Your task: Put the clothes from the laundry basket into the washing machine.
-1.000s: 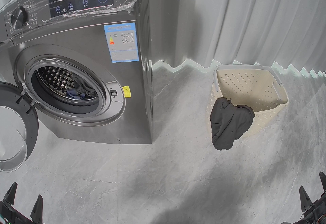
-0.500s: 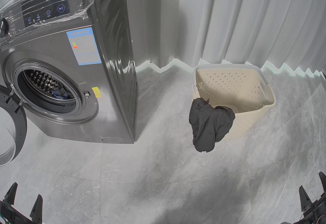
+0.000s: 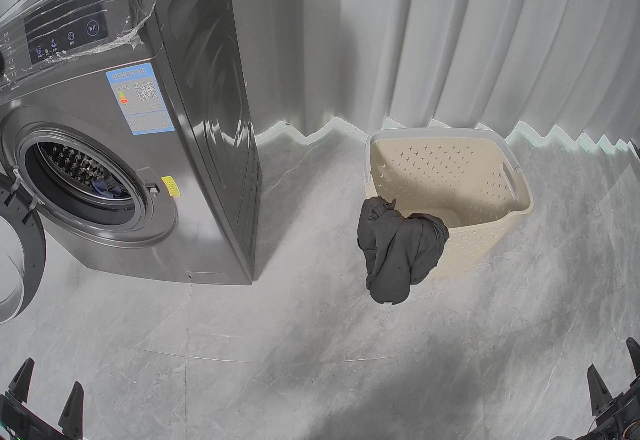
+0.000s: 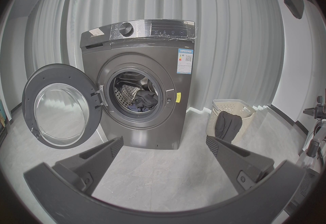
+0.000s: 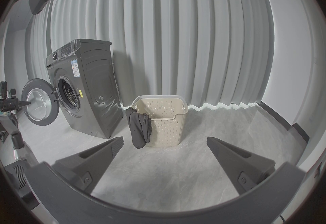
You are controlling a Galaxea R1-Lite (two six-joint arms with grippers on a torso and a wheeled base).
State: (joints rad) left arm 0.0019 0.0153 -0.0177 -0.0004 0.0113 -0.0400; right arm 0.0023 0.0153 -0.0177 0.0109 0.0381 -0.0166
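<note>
A cream laundry basket (image 3: 507, 164) (image 4: 234, 104) (image 5: 166, 122) stands on the floor right of centre. A dark grey garment (image 3: 397, 248) (image 4: 228, 125) (image 5: 139, 127) hangs over its near left rim. The grey washing machine (image 3: 193, 128) (image 4: 142, 48) (image 5: 98, 88) stands at the left, its round door (image 3: 17, 261) (image 4: 57, 105) (image 5: 39, 101) swung open. Dark clothes (image 4: 144, 99) (image 3: 107, 188) lie inside the drum. My left gripper (image 3: 47, 391) (image 4: 163, 150) is open and empty at the lower left. My right gripper (image 3: 613, 371) (image 5: 163, 150) is open and empty at the lower right, well short of the basket.
White pleated curtains (image 3: 433, 28) run along the wall behind the machine and basket. Grey marble-look floor tiles (image 3: 300, 354) lie bare between me and both.
The camera has turned right: the washing machine and basket have shifted left in the head view. Both grippers keep their places, open.
</note>
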